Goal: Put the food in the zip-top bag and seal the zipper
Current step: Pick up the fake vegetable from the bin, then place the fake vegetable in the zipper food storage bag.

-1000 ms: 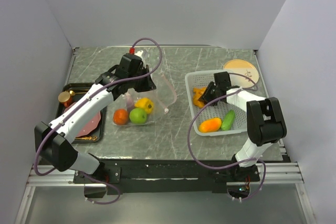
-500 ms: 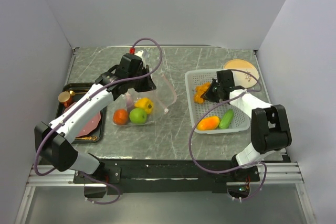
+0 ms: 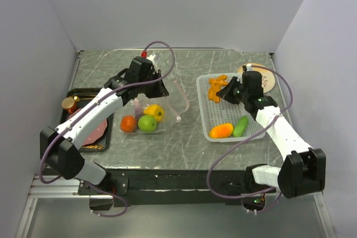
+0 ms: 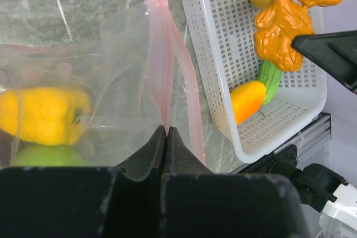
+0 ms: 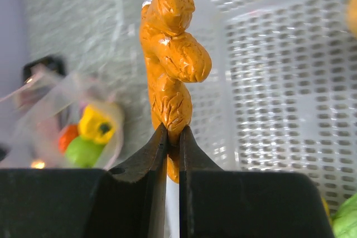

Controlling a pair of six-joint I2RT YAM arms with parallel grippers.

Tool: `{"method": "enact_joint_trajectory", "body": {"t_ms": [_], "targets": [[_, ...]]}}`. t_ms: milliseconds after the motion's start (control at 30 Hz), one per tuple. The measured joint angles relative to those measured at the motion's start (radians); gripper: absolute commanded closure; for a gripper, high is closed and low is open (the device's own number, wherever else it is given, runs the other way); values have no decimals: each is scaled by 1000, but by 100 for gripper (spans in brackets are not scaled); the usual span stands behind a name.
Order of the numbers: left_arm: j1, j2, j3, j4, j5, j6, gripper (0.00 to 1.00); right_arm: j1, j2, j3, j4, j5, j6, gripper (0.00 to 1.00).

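The clear zip-top bag [image 3: 167, 97] lies mid-table with a yellow pepper [image 3: 153, 111], green lime [image 3: 147, 123] and tomato [image 3: 129, 124] inside. My left gripper [image 3: 152, 79] is shut on the bag's mouth at the pink zipper [image 4: 167, 71], holding it up. My right gripper [image 3: 227, 93] is shut on a knobbly orange food piece [image 5: 173, 54], lifted above the left part of the white basket [image 3: 199, 101]. It also shows in the left wrist view [image 4: 284, 15]. An orange mango [image 3: 221, 131] and green cucumber [image 3: 241, 126] lie in the basket. A purple eggplant shows in the bag too.
A black tray [image 3: 75, 94] at the left holds a reddish slab [image 3: 96, 131] and a gold can [image 3: 70, 104]. A round wooden plate [image 3: 263, 74] sits behind the basket. Walls close in the table on three sides.
My right gripper has lifted the knobbly orange piece out of the basket and carried it toward the basket's far left part. The left arm and the bag have hardly moved.
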Motion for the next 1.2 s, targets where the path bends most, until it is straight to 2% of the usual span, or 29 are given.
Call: {"method": "enact_joint_trajectory", "body": {"t_ms": [233, 600, 967, 1200], "targets": [[-20, 40, 0, 17, 23, 0, 99, 94, -16, 32, -32, -116, -91, 100], [-26, 41, -3, 23, 13, -1, 99, 267, 15, 71, -42, -162, -133, 99], [-32, 21, -46, 63, 19, -6, 99, 328, 49, 70, -69, -153, -136, 97], [-37, 16, -47, 64, 19, -15, 99, 356, 158, 96, -66, -149, -113, 96]]}}
